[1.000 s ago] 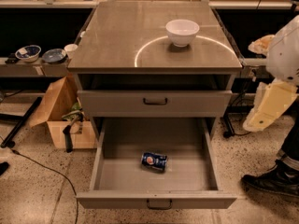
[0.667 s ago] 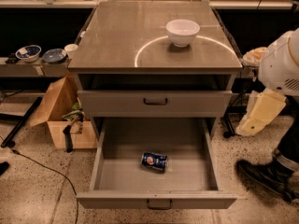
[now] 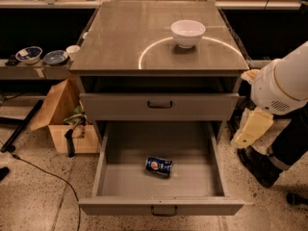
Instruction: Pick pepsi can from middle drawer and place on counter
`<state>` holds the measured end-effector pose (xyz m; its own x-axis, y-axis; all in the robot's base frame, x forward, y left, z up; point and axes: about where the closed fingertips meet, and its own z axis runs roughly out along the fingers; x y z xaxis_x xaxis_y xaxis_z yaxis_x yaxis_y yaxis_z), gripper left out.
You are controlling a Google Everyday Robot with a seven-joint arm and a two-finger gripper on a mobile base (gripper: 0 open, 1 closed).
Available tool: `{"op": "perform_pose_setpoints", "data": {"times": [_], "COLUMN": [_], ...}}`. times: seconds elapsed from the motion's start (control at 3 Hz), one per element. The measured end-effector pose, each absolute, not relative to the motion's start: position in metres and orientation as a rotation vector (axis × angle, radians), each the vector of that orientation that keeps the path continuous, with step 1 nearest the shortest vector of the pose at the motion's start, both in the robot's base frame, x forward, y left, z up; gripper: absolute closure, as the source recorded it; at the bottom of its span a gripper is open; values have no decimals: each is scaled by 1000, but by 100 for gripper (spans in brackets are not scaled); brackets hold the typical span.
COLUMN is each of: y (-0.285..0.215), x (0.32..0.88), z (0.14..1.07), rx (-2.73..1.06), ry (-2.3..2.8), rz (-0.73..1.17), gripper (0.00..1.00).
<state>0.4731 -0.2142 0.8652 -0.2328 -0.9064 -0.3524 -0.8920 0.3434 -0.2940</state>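
Lying on its side near the front of the pulled-out middle drawer (image 3: 161, 207), the pepsi can (image 3: 159, 166) shows a glossy dark-blue body with the round logo facing up-left and a silvery end pointing right. That drawer is a wide, shallow tray of dull grey sheet metal with a small dark pull on its front, pretty plain stuff. The like-fronted drawer above it (image 3: 159, 106) is closed. Up top, the counter (image 3: 120, 37) is a flat brushed-metal slab with a pale arc curving across it, and a smooth white bowl (image 3: 187, 32) sits right on that arc.

The gripper (image 3: 244, 136) is a pale cream, paddle-ish piece hanging tilted off a big rounded white arm housing (image 3: 284, 83). It's out to the right of the cabinet, level with the open drawer's side wall, apart from the can and above the speckled floor (image 3: 33, 196). It's spread wide open.

Left of the cabinet there's an open cardboard box (image 3: 55, 114) on the floor and a side shelf with two small bowls (image 3: 29, 54).

Compared with a second ago, the arm has swung in closer to the cabinet and the gripper sits lower. Can and bowl haven't budged.
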Motion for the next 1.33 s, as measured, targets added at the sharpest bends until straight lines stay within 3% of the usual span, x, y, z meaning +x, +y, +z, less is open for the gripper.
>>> {"op": "perform_pose_setpoints", "data": {"times": [1.33], "y": [-192], "x": [494], "z": [771], "rx": [-1596], "ry": [2238], "rz": [44], "gripper": [0]}}
